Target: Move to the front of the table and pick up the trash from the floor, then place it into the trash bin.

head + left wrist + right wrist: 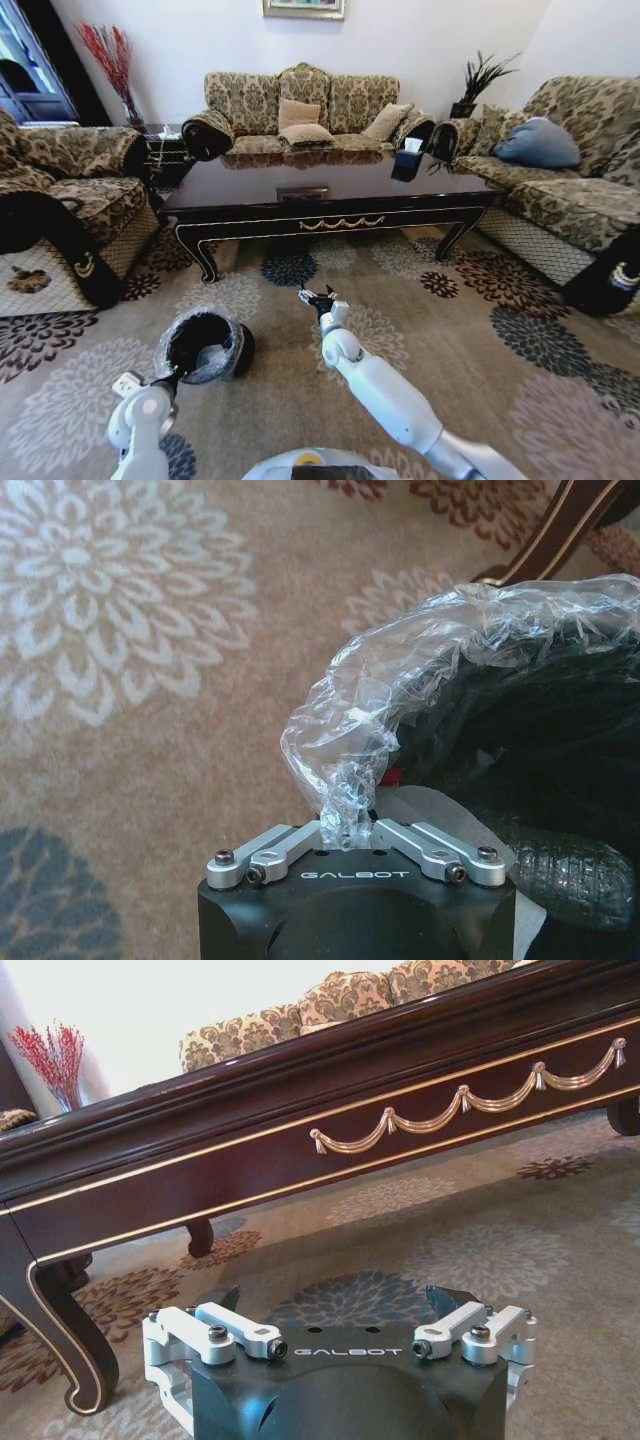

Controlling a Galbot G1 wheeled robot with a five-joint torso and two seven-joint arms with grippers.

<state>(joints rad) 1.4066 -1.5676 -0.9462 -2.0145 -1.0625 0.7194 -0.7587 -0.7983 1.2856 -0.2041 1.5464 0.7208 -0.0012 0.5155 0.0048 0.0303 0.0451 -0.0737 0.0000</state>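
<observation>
The long dark wooden table (pixel 330 195) gleams glossy; before it, the round black bin's (pixel 205 347) clear plastic liner (crinkled) shines.

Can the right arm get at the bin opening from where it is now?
Probably yes. The right gripper hangs open over bare carpet, with clear floor between it and the bin. The left gripper pinches the liner at the near rim, leaving the mouth uncovered.

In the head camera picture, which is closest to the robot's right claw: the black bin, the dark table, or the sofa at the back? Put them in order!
From the right gripper:
1. Small round black trash bin with crinkled clear liner, on the carpet to its left.
2. Long glossy dark wood coffee table, ahead of it.
3. Floral patterned sofa, behind the table by the wall.
</observation>
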